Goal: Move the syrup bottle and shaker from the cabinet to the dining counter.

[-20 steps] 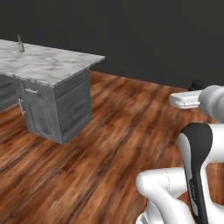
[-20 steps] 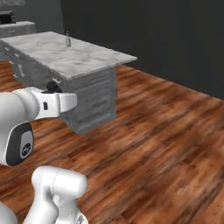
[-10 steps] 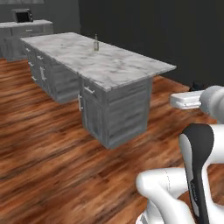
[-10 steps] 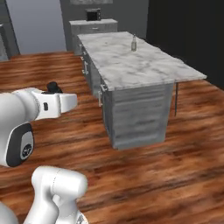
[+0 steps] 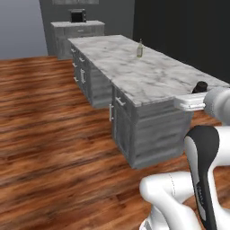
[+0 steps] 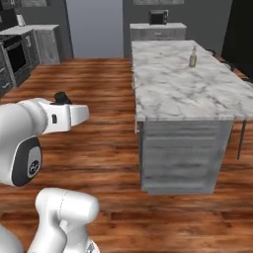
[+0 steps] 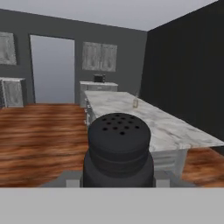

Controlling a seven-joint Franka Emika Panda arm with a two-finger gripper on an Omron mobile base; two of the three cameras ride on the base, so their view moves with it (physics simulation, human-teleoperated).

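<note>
- Dining counter (image 5: 148,78): long marble top over grey drawers, standing on wood floor (image 5: 49,134).
- One small bottle (image 5: 140,48) upright on the counter, toward its far end, near one long edge.

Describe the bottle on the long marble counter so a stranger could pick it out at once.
Find the long white marble counter over grey drawers in the middle of the wood floor. On its far half, near the edge facing the dark wall, a small slim yellowish bottle with a narrow neck stands upright. It is the one thing standing on that top, well short of the black appliance on the cabinet beyond.
</note>
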